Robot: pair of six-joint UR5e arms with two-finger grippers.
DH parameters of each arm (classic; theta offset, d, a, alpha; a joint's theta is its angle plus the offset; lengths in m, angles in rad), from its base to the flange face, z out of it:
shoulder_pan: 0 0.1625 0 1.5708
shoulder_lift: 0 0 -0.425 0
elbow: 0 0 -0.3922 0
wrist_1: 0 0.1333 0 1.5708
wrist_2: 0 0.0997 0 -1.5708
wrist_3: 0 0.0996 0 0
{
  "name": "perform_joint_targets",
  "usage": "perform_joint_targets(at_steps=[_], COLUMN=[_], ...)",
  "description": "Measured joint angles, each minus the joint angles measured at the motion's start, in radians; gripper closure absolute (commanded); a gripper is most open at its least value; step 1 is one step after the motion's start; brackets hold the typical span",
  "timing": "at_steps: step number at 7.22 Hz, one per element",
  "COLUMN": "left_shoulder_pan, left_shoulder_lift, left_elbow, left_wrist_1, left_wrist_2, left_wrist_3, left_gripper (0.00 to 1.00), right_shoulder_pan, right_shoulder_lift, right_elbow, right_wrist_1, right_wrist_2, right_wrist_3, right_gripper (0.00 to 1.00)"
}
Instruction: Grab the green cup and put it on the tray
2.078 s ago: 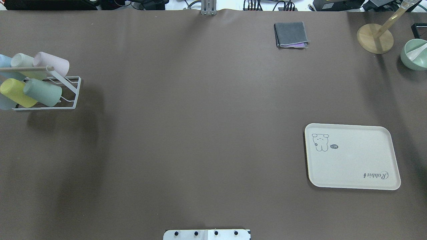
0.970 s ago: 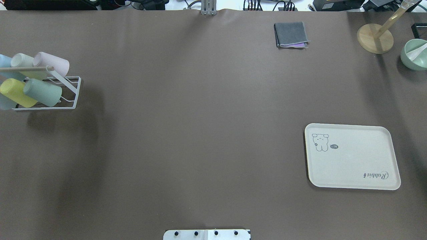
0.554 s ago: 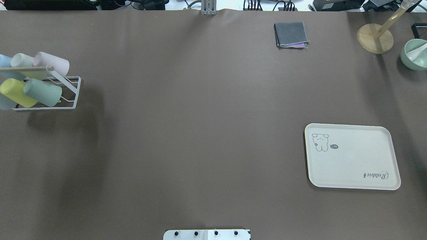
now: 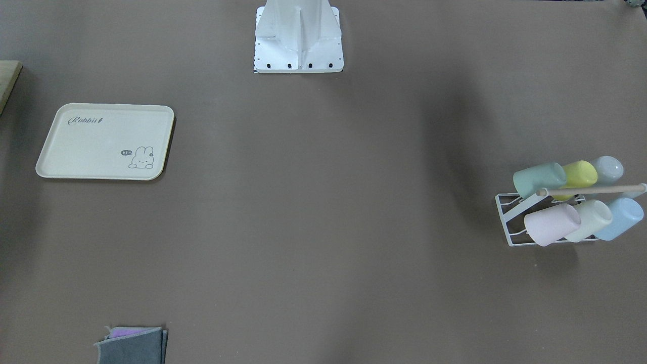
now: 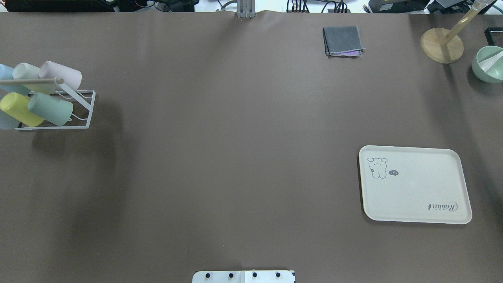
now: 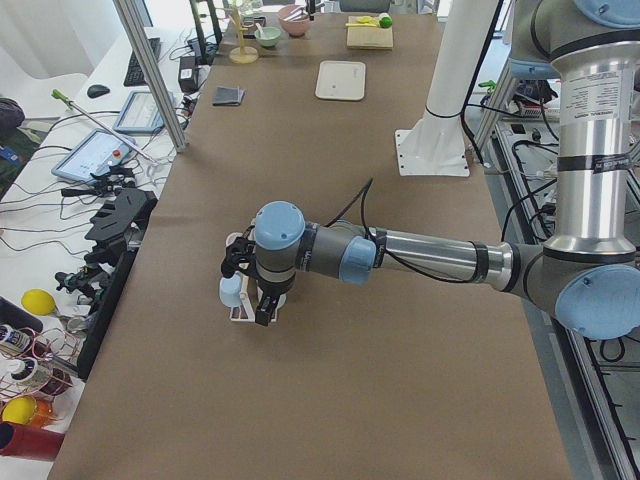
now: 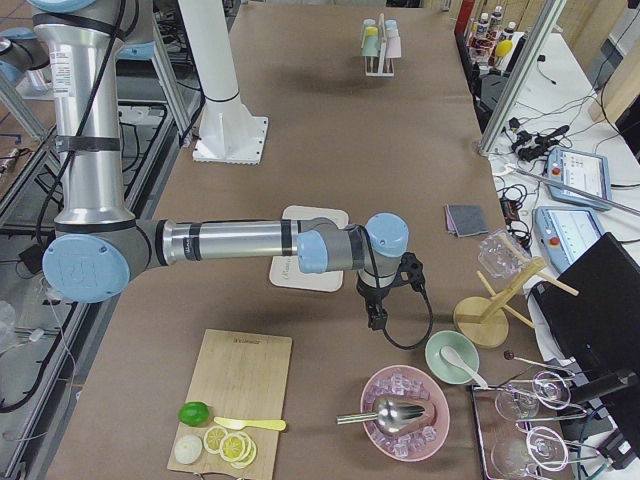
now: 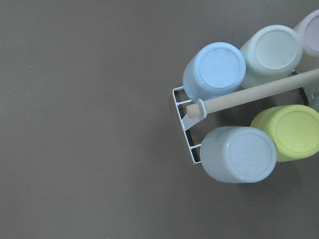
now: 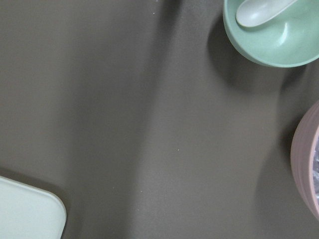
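Note:
The green cup lies tilted on a white wire rack at the table's left edge, beside a yellow cup; it also shows in the front view. The cream tray lies flat and bare at the right, and shows in the front view too. Neither gripper shows in the overhead or front view. In the exterior left view my left gripper hangs over the rack. In the exterior right view my right gripper hangs between the tray and a green bowl. I cannot tell whether either is open or shut.
The rack also holds pink, cream and light blue cups under a wooden bar. A folded grey cloth, a wooden stand and a green bowl with a spoon sit at the far edge.

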Motion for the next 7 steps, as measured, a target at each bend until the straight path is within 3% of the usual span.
perform_joint_targets(at_steps=[3, 7], left_shoulder_pan=[0.001, 0.019], left_shoulder_lift=[-0.022, -0.105], left_elbow=[-0.016, -0.086], left_wrist_1=[-0.076, -0.087], left_wrist_2=[0.010, 0.063], left_wrist_3=[0.015, 0.034], left_gripper=[0.02, 0.03], right_shoulder_pan=[0.000, -0.066], right_shoulder_lift=[0.001, 0.024], right_elbow=[0.019, 0.053], right_wrist_1=[-0.031, -0.082], right_wrist_2=[0.015, 0.013], right_wrist_3=[0.009, 0.172], right_gripper=[0.00, 0.00])
